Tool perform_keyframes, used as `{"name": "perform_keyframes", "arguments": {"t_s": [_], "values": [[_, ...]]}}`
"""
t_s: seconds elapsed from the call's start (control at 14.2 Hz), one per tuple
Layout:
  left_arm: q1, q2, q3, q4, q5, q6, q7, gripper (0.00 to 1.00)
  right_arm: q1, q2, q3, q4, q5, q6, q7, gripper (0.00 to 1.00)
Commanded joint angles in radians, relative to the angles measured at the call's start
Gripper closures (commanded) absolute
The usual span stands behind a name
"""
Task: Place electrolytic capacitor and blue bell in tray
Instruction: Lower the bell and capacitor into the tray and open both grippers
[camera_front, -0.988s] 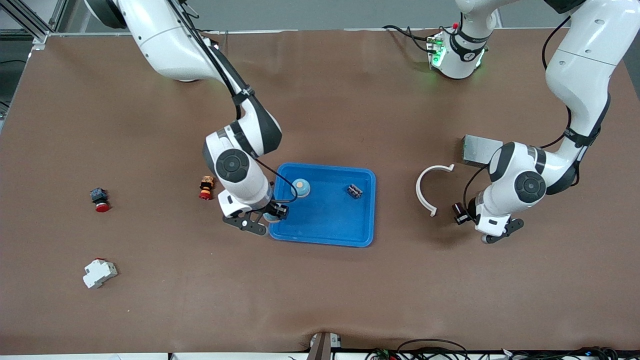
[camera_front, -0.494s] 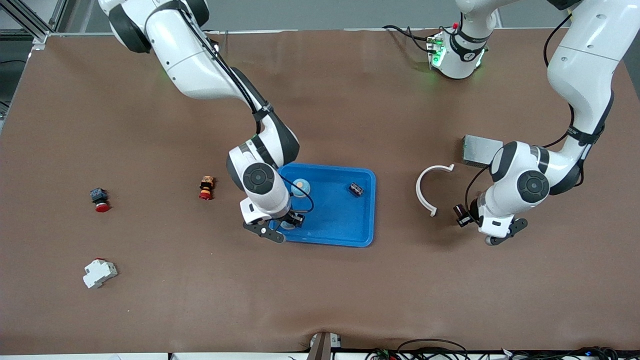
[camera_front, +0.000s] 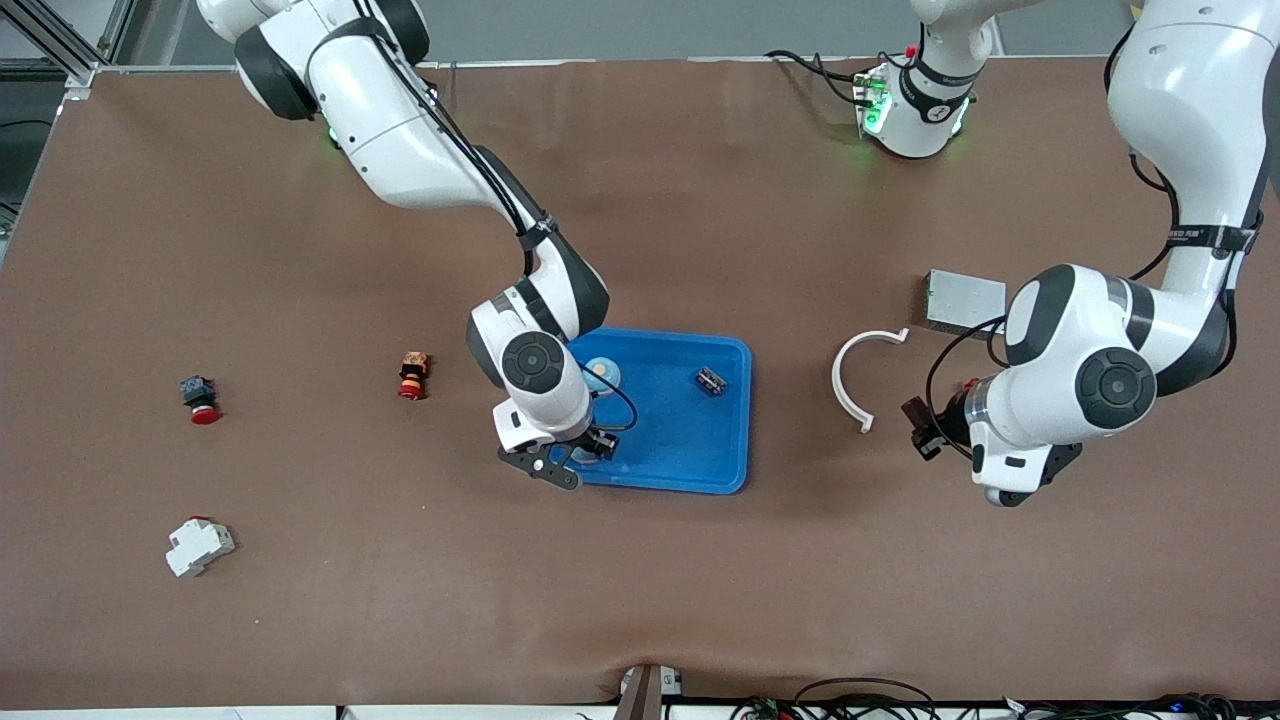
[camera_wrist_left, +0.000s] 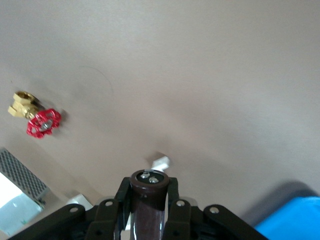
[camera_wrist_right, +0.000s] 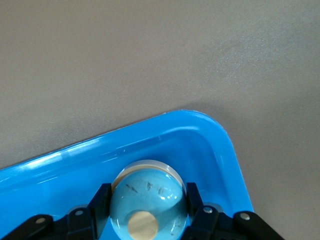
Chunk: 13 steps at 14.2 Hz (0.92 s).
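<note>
**Right arm.** The right gripper (camera_front: 577, 456) is at the lower corner of the tray (camera_front: 690, 445), at the tray's end toward the right arm, just below centre in the front view. Its fingers (camera_wrist_right: 102, 197) are clamped on a blue bell (camera_wrist_right: 147, 200). The right wrist view shows the bell inside the rim. Whether it rests on the tray floor cannot be told.

**Left arm.** The left gripper (camera_front: 925, 428) hangs over bare desk (camera_front: 640, 600) toward the left arm's end, well apart from the tray. Its fingers are clamped on the electrolytic capacitor (camera_wrist_left: 149, 192), a dark brown cylinder.

**Already in the tray.** A second blue bell (camera_front: 601, 374) lies near the upper edge. A small dark capacitor-like part (camera_front: 710, 381) lies near the upper corner toward the left arm's end.

**Not involved.**
- a white curved clip (camera_front: 858, 375)
- a grey metal box (camera_front: 965, 300)
- two red push buttons (camera_front: 201, 399) and (camera_front: 412, 375)
- a white breaker (camera_front: 198, 547)
- a brass valve (camera_wrist_left: 37, 117), seen only in the left wrist view

**Assessment.** The bell looks all but placed and only needs releasing. The capacitor has yet to be carried across to the tray and set down, and that is the larger part of what remains.
</note>
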Motion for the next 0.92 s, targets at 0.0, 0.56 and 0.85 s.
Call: {"name": "perform_keyframes", "arguments": {"t_s": [0.0,0.56,0.85], "values": [[-0.065,0.036,0.004,0.076,-0.021,-0.021,-0.076,1.00,0.012,0.021,-0.012,0.035,-0.033,-0.010,0.027,1.00],[-0.261,0.128,0.025,0.159,-0.012,0.213,-0.265,1.00,0.015,0.033,-0.012,0.026,-0.064,-0.001,0.050,1.00],[-0.422,0.180,0.165,0.159,-0.013,0.389,-0.318,1.00,0.020,0.041,-0.012,0.029,-0.067,0.004,0.084,1.00]]}}
